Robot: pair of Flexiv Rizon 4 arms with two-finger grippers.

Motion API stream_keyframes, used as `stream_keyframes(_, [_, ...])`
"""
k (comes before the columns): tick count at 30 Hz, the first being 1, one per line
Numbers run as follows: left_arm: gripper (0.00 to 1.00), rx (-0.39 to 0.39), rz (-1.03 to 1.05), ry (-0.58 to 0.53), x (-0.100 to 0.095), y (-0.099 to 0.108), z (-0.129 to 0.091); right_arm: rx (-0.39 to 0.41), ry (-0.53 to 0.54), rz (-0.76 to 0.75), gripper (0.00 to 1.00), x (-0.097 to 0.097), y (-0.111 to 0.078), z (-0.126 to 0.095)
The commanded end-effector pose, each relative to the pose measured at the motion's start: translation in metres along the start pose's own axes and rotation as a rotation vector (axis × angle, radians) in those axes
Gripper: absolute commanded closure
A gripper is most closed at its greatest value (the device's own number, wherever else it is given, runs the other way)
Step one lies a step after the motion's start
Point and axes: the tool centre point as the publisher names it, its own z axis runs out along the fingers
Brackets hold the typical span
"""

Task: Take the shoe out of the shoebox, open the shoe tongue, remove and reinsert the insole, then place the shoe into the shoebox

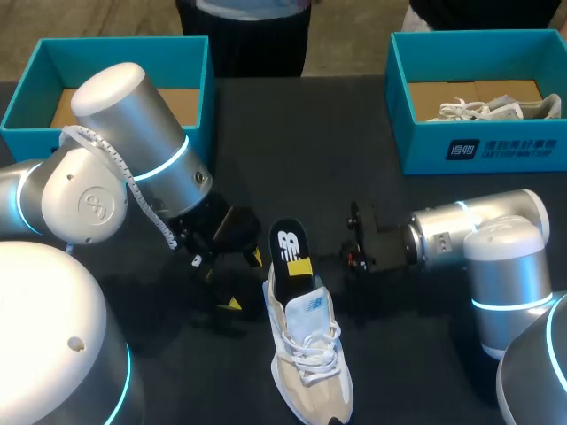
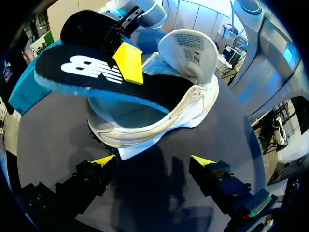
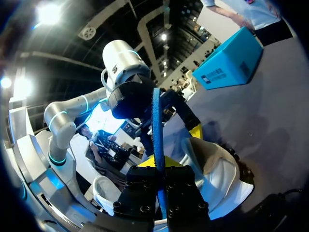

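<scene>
Head view: insole [image 1: 288, 243] sticking halfway out of the shoe [image 1: 310, 354], right gripper [image 1: 299, 267] has it pinched

So the shoe sits on the dark table [image 1: 407, 354] around the near middle, toe pointing at the near edge. The black insole pokes up out of the heel, with the right gripper clamped on it from the right. The left gripper [image 2: 153, 160] is just left of the heel, fingers wide apart. The teal left shoebox [image 1: 27, 106] and right shoebox [image 1: 483, 150] are way at the far side.

left arm [image 1: 124, 124]: silver, cyan light rings, white cable | right arm [image 1: 496, 239]: silver, cyan rings | jaws: black, yellow-tipped
</scene>
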Motion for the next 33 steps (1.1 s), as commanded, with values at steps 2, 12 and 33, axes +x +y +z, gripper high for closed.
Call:
stream_keyframes(2, [0.0, -0.004, -0.001, -0.003, 0.001, -0.001, 0.0, 0.017, -0.009, 0.029, 1.0, -0.003, -0.009, 0.004])
stream_keyframes(12, [0.0, -0.004, -0.001, -0.003, 0.001, -0.001, 0.0, 0.045, -0.041, 0.087, 1.0, -0.003, -0.031, 0.004])
stream_keyframes(33, [0.0, -0.004, -0.001, -0.003, 0.001, -0.001, 0.0, 0.019, -0.049, 0.014, 0.77, 0.002, -0.004, 0.003])
